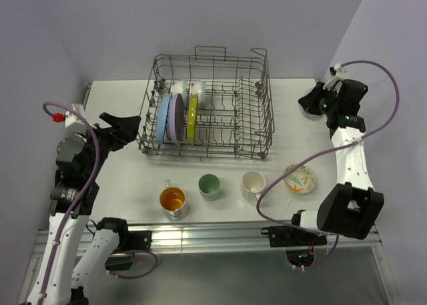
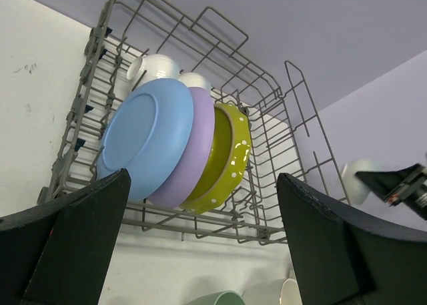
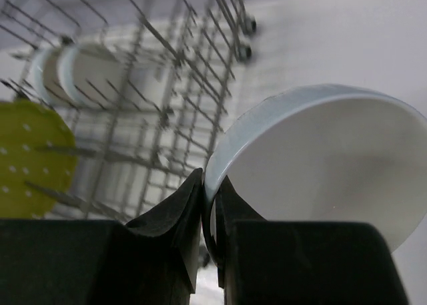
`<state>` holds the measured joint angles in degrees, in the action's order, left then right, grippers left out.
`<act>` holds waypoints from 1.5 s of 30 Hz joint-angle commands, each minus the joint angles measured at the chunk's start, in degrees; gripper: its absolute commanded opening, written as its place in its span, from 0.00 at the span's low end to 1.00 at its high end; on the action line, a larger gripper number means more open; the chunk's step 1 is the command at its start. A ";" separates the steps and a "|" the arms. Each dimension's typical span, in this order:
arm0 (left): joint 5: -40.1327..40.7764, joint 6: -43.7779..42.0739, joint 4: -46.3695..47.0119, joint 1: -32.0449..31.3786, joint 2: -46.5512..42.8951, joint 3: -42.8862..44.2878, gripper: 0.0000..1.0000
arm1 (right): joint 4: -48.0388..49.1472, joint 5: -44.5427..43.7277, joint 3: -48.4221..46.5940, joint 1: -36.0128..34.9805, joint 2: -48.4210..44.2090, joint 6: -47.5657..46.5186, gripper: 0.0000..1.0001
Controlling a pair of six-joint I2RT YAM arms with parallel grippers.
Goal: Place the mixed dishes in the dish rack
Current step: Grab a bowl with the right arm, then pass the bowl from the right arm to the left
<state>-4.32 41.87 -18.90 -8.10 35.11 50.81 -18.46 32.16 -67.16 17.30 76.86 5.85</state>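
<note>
Pinching the rim of a white bowl [image 3: 320, 165] with the right claw [image 3: 208, 185]: fingers almost pressed together, only the thin rim between them. Bowl tipped on edge, off the table [image 1: 113, 178], just outside the right wall of the rack [image 1: 260, 111]. Seen from the left wrist as a pale shape right of the rack, against dark claw parts.

Left claw [image 2: 203, 178] spread as wide as can be, holding nothing and touching nothing. Hanging near the rack's left end, apart from the wire, facing the plates.

In the rack's left part, standing on edge between the tines, side by side: blue plate [image 1: 163, 115], lavender plate [image 1: 176, 115], yellow-green plate [image 1: 192, 115] with white dots. Behind them, toward the far wall, two white bowls [image 1: 188, 87].

On the table in front of the rack, in a row from left to right: orange-inside cup [image 1: 172, 199], green cup [image 1: 209, 185], white mug [image 1: 253, 183], floral bowl [image 1: 299, 179]. All four upright, apart from each other and from both claws.
</note>
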 commanded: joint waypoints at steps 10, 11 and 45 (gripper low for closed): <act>-2.01 1.02 5.45 -0.16 4.17 3.16 0.99 | 35.66 8.76 -23.18 -14.57 8.55 26.00 0.00; -1.75 0.94 5.36 -0.16 4.35 3.51 0.99 | 38.12 11.40 -26.24 -15.36 12.83 29.02 0.00; 3.97 5.15 4.83 -0.16 8.04 4.30 0.99 | 43.17 8.09 -45.61 -31.19 51.11 68.69 0.00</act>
<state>-1.15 46.33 -16.53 -8.10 43.70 53.30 23.49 41.21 -109.16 -13.89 128.09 74.94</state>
